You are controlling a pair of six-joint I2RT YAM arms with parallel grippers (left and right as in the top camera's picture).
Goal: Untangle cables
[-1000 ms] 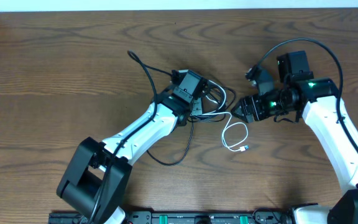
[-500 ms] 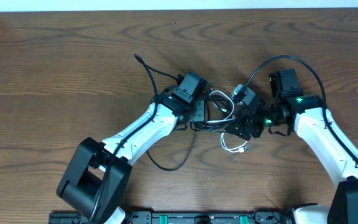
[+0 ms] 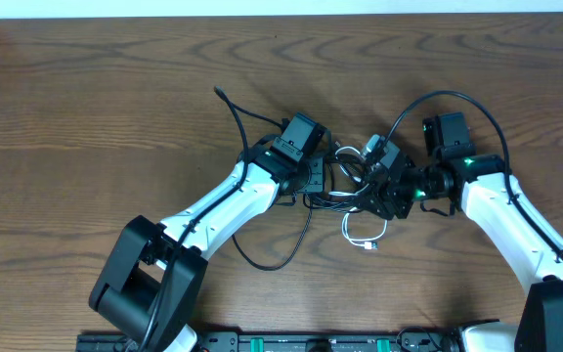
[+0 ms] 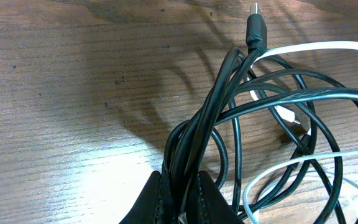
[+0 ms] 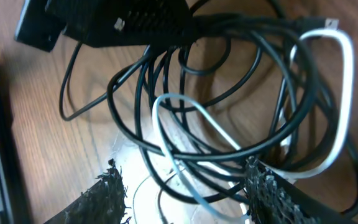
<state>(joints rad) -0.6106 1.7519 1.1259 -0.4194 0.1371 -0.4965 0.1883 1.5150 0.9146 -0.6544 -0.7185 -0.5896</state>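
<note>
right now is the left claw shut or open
Shut: the left claw pinches a bundle of black cables between its closed tips in the left wrist view.

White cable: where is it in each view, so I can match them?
Overhead: the white cable loops just below the knotted black cables, mid-frame.
Left wrist: white cable crosses the upper right and curves again at lower right.
Right wrist: white cable arcs down the right side; another strand crosses the middle.
Shared landmark: the black cables, pinched by the left gripper.
</note>
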